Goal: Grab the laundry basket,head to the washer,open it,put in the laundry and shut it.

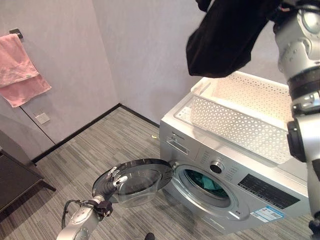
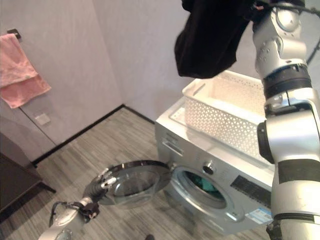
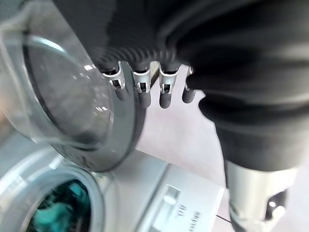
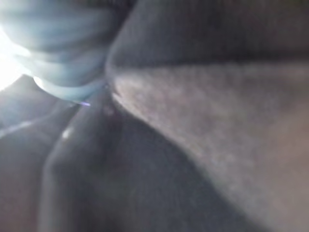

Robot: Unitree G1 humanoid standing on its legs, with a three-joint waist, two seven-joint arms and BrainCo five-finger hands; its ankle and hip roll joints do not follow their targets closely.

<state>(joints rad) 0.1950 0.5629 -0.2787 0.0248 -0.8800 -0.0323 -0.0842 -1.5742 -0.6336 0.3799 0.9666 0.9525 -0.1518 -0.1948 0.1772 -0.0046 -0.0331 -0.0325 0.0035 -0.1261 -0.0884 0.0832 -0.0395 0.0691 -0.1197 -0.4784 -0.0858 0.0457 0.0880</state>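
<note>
We see the dark garment [image 1: 225,40] hanging above the white perforated plastic basket [image 1: 250,112] on the silver washer [image 1: 200,150]. Our left hand [image 1: 112,177], fingers straight, touches the round glass door [image 1: 137,180], swung open. The right hand grips the garment.

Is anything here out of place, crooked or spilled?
Nothing spilled or damaged. The basket sits on the washer. The door is open, with the left hand at its rim. A black garment hangs above the basket, and teal laundry lies in the drum.
</note>
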